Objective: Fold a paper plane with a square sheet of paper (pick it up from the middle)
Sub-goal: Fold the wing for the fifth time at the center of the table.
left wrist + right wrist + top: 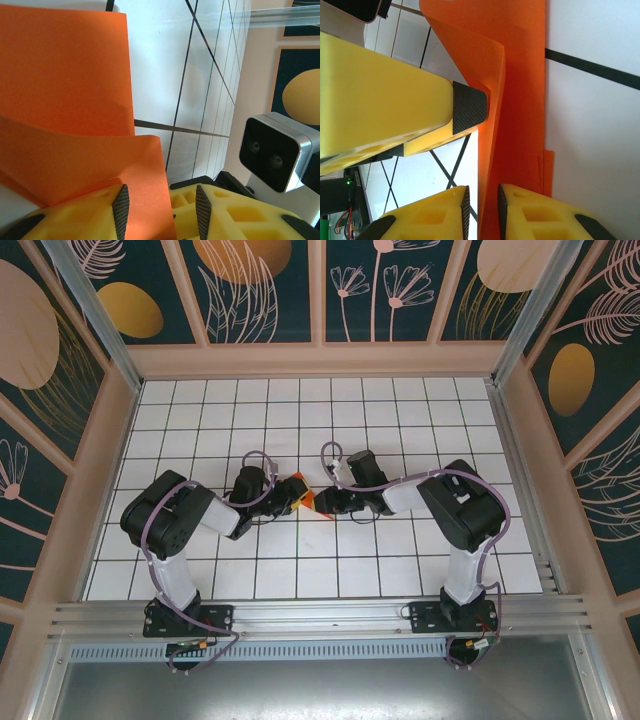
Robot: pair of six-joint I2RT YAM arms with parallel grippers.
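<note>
The square sheet of paper (301, 497) is orange-red, partly folded, and stands up from the floor between the two grippers at mid-table. In the left wrist view the paper (65, 100) has one flap reaching between my left gripper's (161, 210) fingers, lying against the left pad (120, 207); the jaws stand part open. In the right wrist view a raised fold of the paper (520, 100) runs down between my right gripper's (482, 210) fingers, which are close together with a thin white gap beside the left pad. A left-gripper finger (469, 107) touches the fold from the other side.
White floor with black grid lines (340, 540) lies all around the paper. The right wrist camera (275, 155) hangs close in front of the left gripper. Dark, pale-framed side walls (110, 440) and an aluminium rail (320, 612) bound the floor.
</note>
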